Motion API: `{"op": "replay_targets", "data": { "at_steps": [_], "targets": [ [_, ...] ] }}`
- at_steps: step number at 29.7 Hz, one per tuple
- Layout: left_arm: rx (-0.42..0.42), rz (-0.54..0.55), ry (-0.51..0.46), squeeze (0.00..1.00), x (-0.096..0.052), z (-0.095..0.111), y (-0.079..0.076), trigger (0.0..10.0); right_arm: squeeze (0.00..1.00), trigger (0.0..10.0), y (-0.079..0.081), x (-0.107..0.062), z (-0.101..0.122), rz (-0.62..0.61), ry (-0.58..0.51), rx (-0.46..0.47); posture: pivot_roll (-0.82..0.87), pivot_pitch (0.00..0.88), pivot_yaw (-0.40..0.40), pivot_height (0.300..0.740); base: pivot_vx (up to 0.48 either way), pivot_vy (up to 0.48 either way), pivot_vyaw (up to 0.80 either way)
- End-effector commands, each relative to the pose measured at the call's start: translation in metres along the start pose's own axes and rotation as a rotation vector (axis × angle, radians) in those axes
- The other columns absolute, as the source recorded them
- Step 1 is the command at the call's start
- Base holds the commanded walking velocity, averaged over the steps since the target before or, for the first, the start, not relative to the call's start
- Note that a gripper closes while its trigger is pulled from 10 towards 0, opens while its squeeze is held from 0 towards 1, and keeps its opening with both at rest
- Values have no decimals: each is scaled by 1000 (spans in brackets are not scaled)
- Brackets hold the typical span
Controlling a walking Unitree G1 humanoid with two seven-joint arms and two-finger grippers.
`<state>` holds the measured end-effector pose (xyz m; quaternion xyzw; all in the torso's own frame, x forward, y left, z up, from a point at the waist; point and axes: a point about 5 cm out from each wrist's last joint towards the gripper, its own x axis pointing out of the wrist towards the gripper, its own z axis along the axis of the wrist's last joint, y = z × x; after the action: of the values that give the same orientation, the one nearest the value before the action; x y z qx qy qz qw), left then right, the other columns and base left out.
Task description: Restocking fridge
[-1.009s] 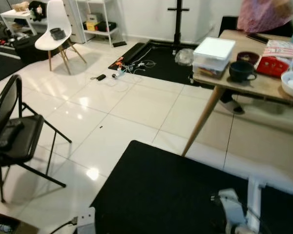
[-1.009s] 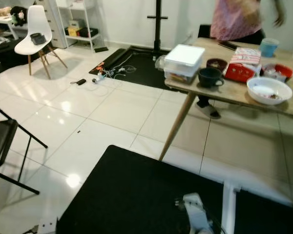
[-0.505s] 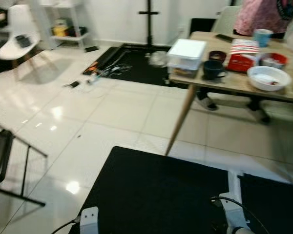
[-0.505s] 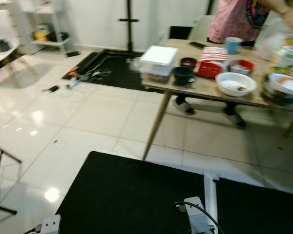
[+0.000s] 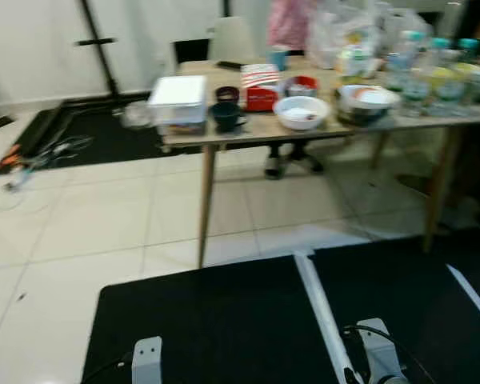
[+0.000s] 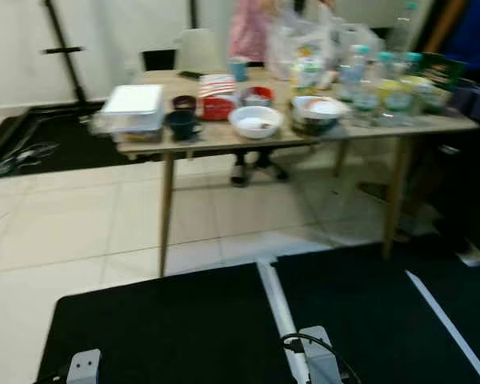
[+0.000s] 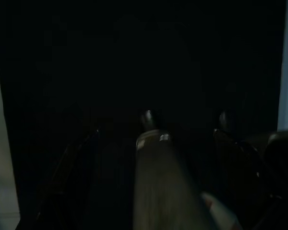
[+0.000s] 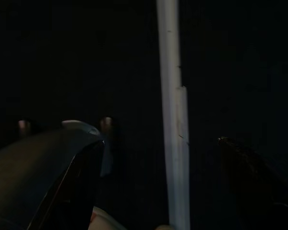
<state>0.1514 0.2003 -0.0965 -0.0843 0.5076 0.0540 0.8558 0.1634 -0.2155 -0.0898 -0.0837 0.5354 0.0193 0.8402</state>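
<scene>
A wooden table (image 5: pixel 256 133) stands ahead, blurred. On it are a white lidded box (image 5: pixel 178 99), a dark mug (image 5: pixel 226 117), a red and white carton (image 5: pixel 261 95), a white bowl (image 5: pixel 302 112), a metal bowl (image 5: pixel 363 102), several bottles (image 5: pixel 420 74) and a plastic bag (image 5: pixel 344 32). Both arms hang low over a black mat (image 5: pixel 224 320). In the dark left wrist view my left gripper (image 7: pixel 156 132) is open, and in the right wrist view my right gripper (image 8: pixel 161 142) is open, each with nothing held.
A person in a pink top (image 5: pixel 286 19) stands behind the table. A white strip (image 5: pixel 320 320) divides the black mats at my feet. Pale tiles (image 5: pixel 80 224) lie between the mat and the table. Cables (image 5: pixel 32 156) and a black stand (image 5: pixel 100 44) are at far left.
The camera has swung to the right: the table has come from the right edge to the middle, and its bottles and bag now show. The chairs at the left have left the picture.
</scene>
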Motion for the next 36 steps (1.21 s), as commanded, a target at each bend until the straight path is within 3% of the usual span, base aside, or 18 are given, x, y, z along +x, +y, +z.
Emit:
{"op": "replay_targets", "data": {
  "at_steps": [1,12,36],
  "targets": [
    [9,15,28,0,-2,-8,4,10000,0,10000,3,1,11,7,-35,-7,-2,0,42,740,0,0,0],
    [71,-16,59,0,-1,-11,0,10000,0,10000,6,1,11,15,-33,-23,1,0,47,740,0,0,0],
    [75,-30,54,0,-1,-9,-1,10000,0,10000,7,1,5,16,-15,-32,7,0,54,740,303,0,0]
  ]
}}
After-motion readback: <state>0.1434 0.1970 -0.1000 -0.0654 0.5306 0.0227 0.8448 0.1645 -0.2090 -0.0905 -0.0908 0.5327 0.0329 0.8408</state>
